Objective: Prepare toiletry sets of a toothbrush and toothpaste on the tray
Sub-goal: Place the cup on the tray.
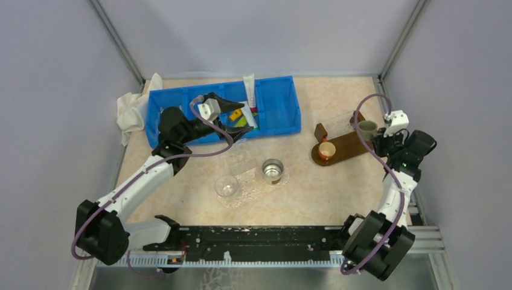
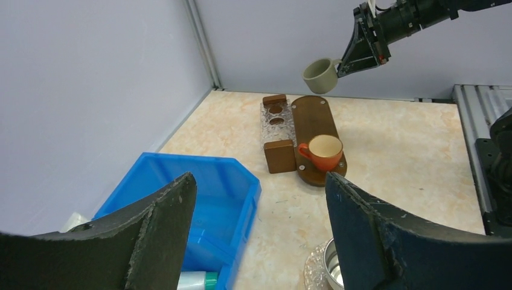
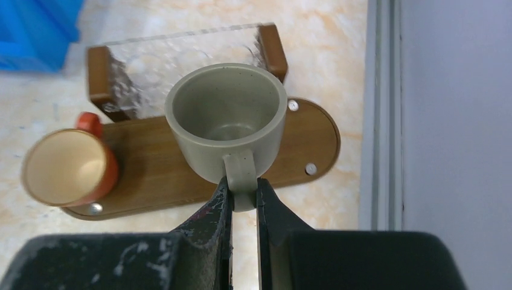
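Right fingers [image 3: 212, 223] — on grey cup [image 3: 226, 130]

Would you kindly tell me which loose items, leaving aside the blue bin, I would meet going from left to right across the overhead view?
cloth → clear cup → metal cup → orange cup → grey cup
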{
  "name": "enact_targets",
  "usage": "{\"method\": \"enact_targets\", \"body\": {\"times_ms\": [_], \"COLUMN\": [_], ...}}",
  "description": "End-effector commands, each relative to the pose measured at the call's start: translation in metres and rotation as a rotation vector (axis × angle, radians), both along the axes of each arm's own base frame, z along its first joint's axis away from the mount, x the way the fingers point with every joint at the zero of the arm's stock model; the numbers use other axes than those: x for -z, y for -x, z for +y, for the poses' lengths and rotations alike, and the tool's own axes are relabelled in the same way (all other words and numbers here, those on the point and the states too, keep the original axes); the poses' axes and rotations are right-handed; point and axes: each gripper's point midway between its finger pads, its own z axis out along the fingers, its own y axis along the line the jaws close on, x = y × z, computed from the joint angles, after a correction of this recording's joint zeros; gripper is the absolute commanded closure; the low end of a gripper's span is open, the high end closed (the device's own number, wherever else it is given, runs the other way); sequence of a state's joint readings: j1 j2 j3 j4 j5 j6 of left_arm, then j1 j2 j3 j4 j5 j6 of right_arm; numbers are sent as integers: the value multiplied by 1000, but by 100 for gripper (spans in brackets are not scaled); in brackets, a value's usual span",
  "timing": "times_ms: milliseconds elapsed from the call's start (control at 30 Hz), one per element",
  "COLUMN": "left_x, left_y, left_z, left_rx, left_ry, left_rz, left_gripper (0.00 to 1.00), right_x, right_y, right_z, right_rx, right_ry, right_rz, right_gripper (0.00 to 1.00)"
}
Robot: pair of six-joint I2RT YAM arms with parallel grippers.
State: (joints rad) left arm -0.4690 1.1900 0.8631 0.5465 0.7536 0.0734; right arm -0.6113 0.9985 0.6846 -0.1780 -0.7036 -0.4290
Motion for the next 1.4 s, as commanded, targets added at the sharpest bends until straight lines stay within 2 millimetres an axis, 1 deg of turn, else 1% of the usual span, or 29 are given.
{"method": "enact_targets", "body": {"times_ms": [0,133,267,400,633,733,867,1100,1233,1367], "left_x": [-1,1,3,5,5,5,6,4,3,4], "left_y": [-7,-11,-14,-14,-12,-12,-12,-8,-8,-9], "left_z": [9,10,10,9,9,10,10,12,13,13], "left_rx": [-72,-84,-94,-87,-81,-87,-90,-90,-93,-99], "left_ry": [-7,-16,-23,-28,-34,-35,-37,-34,-34,-37], "left_rz": [-35,-34,-30,-30,-40,-44,-45,-55,-59,-56], "left_gripper": [17,17,16,16,16,16,16,16,16,16], "right_x": [-6,13,21,29,57,66,73,77,77,77], "right_y": [-22,-33,-42,-50,-59,-58,-55,-50,-48,-46], "right_z": [-40,-54,-59,-60,-61,-59,-55,-52,-54,-54], "right_rx": [138,185,203,208,206,195,175,153,153,150], "right_ry": [103,85,63,53,27,19,13,-2,-14,-18], "right_rz": [-101,-104,-142,-154,-98,-63,-34,1,13,18], "right_gripper": [100,100,100,100,100,100,90,69,63,60]}}
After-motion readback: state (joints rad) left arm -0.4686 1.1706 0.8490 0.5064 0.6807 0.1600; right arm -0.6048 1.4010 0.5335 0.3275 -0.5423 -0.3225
